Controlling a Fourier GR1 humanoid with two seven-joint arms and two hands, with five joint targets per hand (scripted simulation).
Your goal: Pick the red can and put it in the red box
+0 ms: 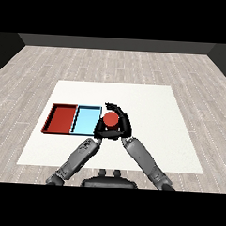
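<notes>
The red can (111,118) is held upright above the white tabletop (152,117), just to the right of the light blue tray (86,119), and the right hand (122,125) is curled round it from the right and far side, fingers arching over behind the can's top. The left hand (101,129) sits close against the can's left side, at the blue tray's near right corner; whether its fingers are spread or curled I cannot tell, since they merge with the dark of the other hand. The red tray (61,118) lies furthest left, touching the blue one, so the can must travel across the whole blue tray to reach its goal. That is where the risk lies, as I judge it: if the can is carried too low, its base could catch the blue tray's rim or the shared wall between the trays and tip; if it is released early, it lands in the wrong tray. The left hand is there to take the can over from the right hand, which then has to move away. A tilted can might roll once set down in the shallow red tray.
</notes>
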